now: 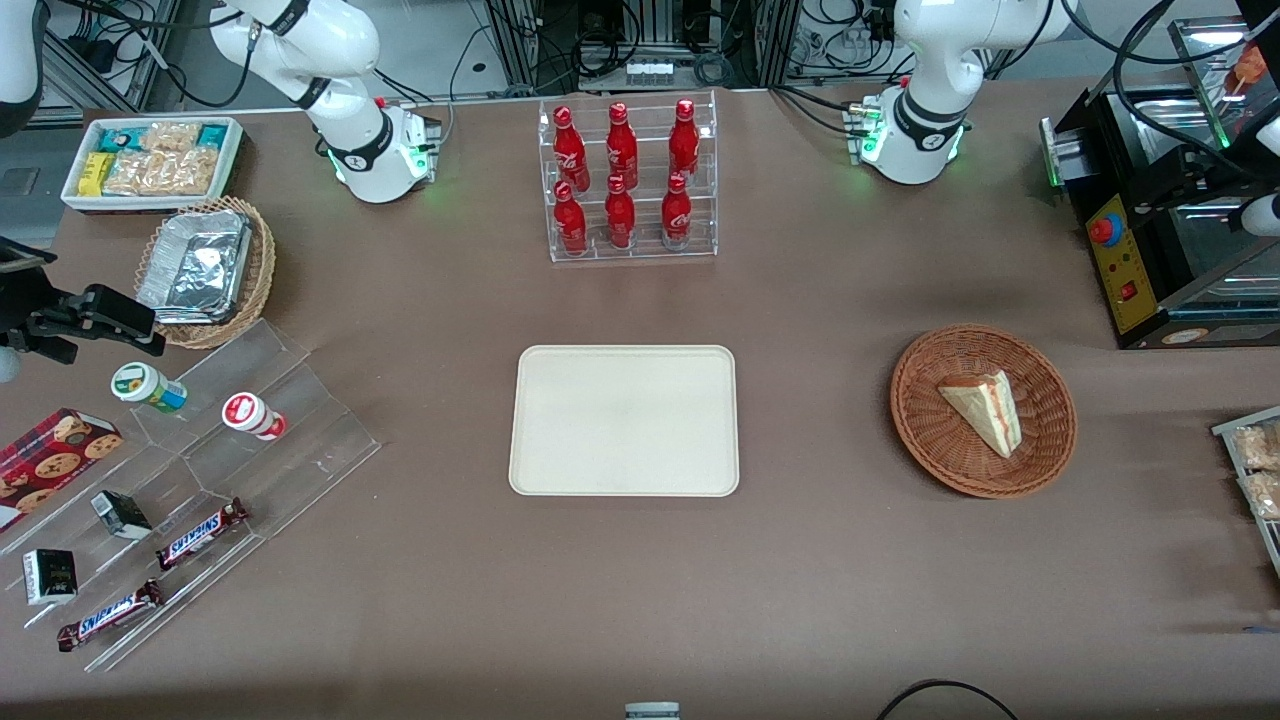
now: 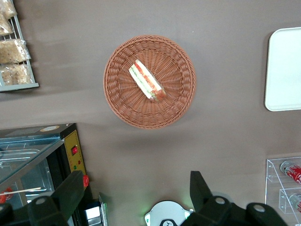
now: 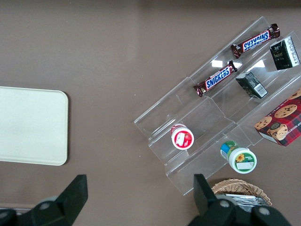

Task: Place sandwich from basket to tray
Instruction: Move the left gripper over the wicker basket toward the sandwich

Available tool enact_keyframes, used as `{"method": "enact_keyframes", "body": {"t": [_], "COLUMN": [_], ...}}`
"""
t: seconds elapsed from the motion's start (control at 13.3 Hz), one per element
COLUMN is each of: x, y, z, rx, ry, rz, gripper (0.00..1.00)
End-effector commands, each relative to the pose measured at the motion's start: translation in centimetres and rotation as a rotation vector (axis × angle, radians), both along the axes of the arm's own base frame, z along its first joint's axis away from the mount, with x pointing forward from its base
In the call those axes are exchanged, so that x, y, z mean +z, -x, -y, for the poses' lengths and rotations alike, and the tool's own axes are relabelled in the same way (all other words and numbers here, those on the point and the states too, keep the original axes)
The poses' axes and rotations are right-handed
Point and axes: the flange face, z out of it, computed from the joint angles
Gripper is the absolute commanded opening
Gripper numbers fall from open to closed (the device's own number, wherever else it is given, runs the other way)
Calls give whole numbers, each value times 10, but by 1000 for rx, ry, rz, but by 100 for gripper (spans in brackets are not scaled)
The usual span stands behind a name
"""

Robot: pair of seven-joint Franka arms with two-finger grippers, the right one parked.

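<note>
Your gripper (image 2: 136, 190) hangs high above the table with its fingers (image 2: 70, 190) spread wide and nothing between them; the sandwich (image 1: 985, 410) lies in the basket (image 1: 1050, 440), toward the working arm's end; the tray (image 1: 624, 420) sits well apart from the basket, mid-table.

Brown table (image 1: 800, 560) bears tray (image 1: 624, 420), basket (image 1: 925, 440).

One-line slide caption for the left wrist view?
Open gripper high up, off to the side of the basket holding the sandwich; tray empty beside it.
</note>
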Motion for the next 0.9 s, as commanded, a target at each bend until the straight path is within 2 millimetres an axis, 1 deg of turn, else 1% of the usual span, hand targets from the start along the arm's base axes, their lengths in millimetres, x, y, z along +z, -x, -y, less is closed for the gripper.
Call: {"method": "enact_keyframes", "body": {"t": [0.0, 0.07, 0.15, 0.22, 0.38, 0.53, 0.6, 0.67, 0.82], "x": [4, 3, -3, -17, -52, -80, -98, -114, -151], "y": [-1, -2, -3, -9, -30, -50, -59, -66, -77], "z": [-7, -8, -9, -11, -16, -16, -20, -25, -28], "rx": [-11, -7, -1, 20, 141, 218, 283, 343, 386], "ry": [-17, -19, -20, -22, -43, -57, -67, -75, -79], "rz": [-16, -19, -31, -58, -108, -116, -128, -144, -142], "gripper": [100, 100, 100, 100, 100, 100, 100, 100, 100]}}
